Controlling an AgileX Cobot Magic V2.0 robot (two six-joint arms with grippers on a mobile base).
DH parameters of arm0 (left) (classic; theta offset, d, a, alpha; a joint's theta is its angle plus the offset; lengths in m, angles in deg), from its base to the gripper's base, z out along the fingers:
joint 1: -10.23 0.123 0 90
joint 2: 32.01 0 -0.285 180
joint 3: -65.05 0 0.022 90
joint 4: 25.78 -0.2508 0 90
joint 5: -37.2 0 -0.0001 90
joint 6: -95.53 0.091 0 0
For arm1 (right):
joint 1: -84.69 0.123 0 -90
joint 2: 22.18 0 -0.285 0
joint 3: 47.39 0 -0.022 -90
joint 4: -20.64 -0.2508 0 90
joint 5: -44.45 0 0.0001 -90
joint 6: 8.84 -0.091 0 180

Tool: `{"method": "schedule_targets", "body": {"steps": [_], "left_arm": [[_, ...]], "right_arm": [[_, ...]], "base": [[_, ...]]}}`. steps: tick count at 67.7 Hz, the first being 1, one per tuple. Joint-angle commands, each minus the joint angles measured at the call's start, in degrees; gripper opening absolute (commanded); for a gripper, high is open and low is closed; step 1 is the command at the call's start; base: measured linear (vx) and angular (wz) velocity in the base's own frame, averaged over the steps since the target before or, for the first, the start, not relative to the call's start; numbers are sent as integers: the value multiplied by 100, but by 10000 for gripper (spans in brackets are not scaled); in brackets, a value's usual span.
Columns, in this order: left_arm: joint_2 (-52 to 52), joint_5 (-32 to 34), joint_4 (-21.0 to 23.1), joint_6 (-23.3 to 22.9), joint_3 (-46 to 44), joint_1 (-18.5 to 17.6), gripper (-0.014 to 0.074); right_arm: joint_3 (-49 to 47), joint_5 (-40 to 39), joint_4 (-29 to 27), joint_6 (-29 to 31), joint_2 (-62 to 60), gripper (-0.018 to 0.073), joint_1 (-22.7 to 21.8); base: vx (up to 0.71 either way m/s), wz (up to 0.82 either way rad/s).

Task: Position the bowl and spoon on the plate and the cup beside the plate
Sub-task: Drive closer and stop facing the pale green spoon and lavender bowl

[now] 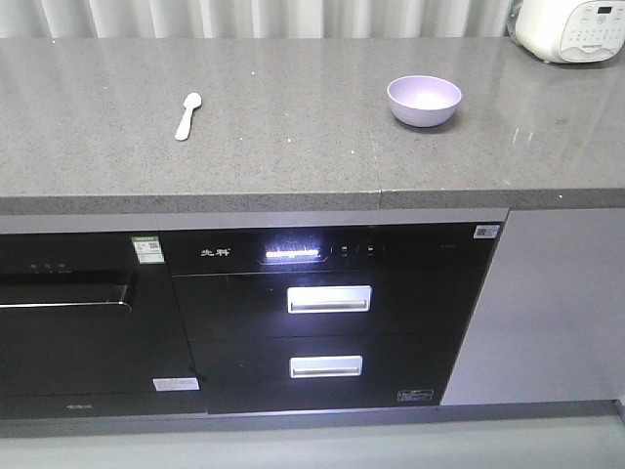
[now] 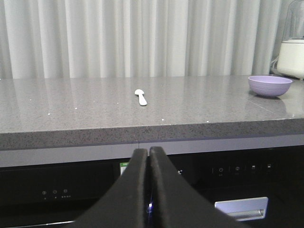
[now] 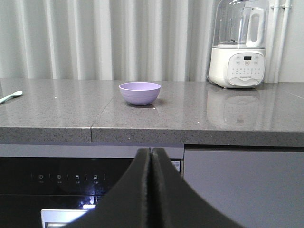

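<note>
Both pairs of jaws are pressed together, tip against tip. Your left gripper [image 2: 147, 153] sits above the level of the grey speckled stone countertop [image 1: 293, 156] and in front of the black oven front [image 1: 88, 322]. From its camera, the small pale mint-green plastic spoon [image 2: 141, 97] lies on the countertop almost straight beyond the closed tips and well apart from them. Its oval scoop points away from you and its short handle angles back toward the counter edge.

Your right gripper [image 3: 151, 153] is also held above the level of the counter. From its camera, the small round lilac-purple glossy plastic bowl [image 3: 139, 92] stands upright on the stone just left of the line of the jaws. It is set back from the edge and well clear of the tips.

In the front view, the spoon is on the left part of the counter and the bowl on the right part, past the seam in the stone. The two are well apart. A white countertop appliance with a clear jug [image 3: 237, 52] stands farther right, near the pale pleated curtain [image 2: 142, 38].
</note>
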Motion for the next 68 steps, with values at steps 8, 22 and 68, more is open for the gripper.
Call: {"method": "schedule_targets", "body": {"steps": [8,22,68], "left_arm": [[83,422,2,-11,-101,1,-6],[83,422,2,-11,-101,1,-6],[83,422,2,-11,-101,1,-6]], "right_arm": [[57,-439,5,58,-34,-11,-41],[57,-430,5,58,-34,-11,-41],[57,-430,5,58,-34,-11,-41]], "base": [[17,4],[18,3],[17,1]]}}
